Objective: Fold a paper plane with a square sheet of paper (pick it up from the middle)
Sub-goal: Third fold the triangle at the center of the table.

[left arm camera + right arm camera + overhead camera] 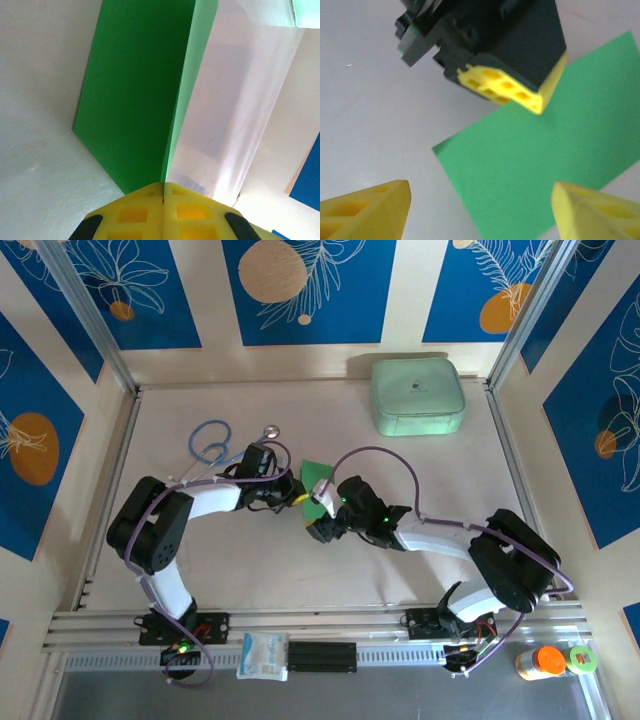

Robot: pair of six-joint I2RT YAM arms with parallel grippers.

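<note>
My left gripper [163, 187] pinches the paper [135, 100], which runs straight ahead of its fingertips. My right gripper [480, 207] gapes wide, paper just ahead between its fingers.

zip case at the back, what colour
The zip case is pale mint green; top external view.

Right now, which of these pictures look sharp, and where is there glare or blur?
Top external view: even light, sharp throughout. Left wrist view: glare washes out the area right of the square sheet of paper, whose narrow flap looks paler. Right wrist view: the left gripper and the right gripper are blurred; the paper is fairly clear.
</note>
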